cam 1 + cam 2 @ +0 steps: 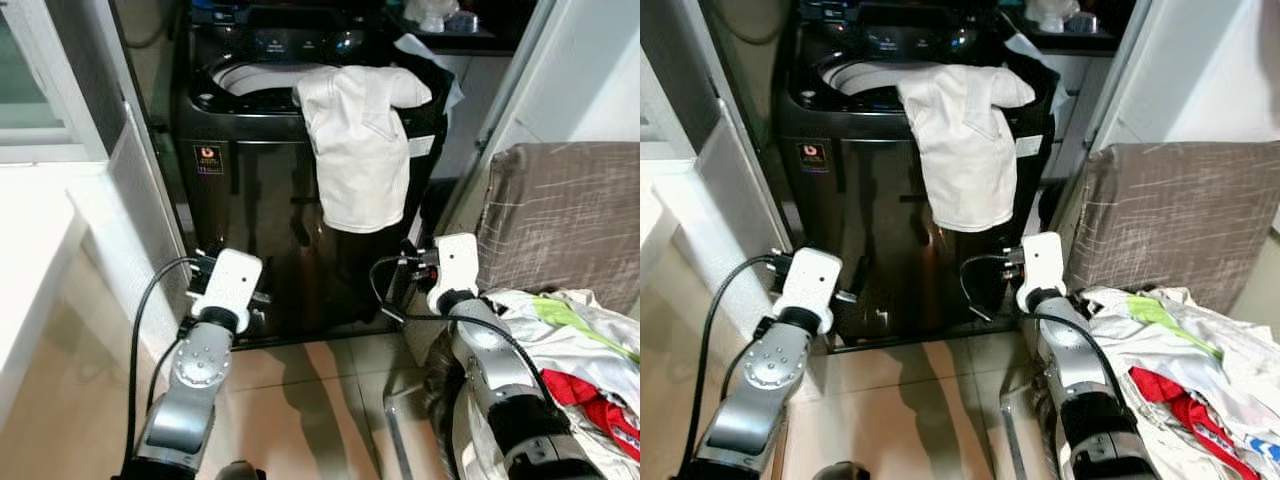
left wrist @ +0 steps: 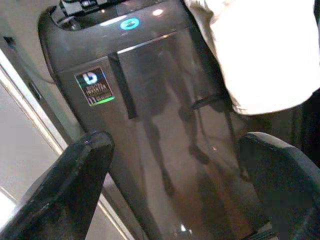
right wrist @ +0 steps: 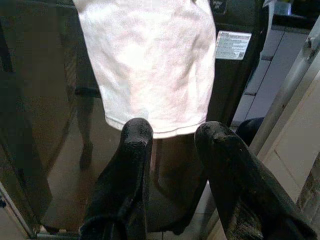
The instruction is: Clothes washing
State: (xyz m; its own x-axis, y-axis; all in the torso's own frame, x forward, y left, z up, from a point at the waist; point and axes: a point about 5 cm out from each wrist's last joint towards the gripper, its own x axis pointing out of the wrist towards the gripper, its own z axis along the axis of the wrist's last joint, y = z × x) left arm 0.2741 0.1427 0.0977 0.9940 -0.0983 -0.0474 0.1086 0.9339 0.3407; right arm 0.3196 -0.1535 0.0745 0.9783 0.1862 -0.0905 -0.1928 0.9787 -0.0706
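Beige floor tiles (image 1: 300, 400) lie before a black washing machine (image 1: 260, 190). At left, the left gripper (image 2: 175, 185) has fingers wide apart. A white garment (image 1: 362, 150) hangs over the machine's rim. The right gripper (image 3: 172, 170) below it has fingers slightly apart. A clothes pile (image 1: 570, 350) lies at right.

washer (image 1: 250, 200): drum inside hidden | laundry pile (image 1: 570, 350): cut off by edge

The glossy black top-loading washing machine (image 1: 290, 190) is viewed downward from head height, and its front is shared, close up, by both wrist views.
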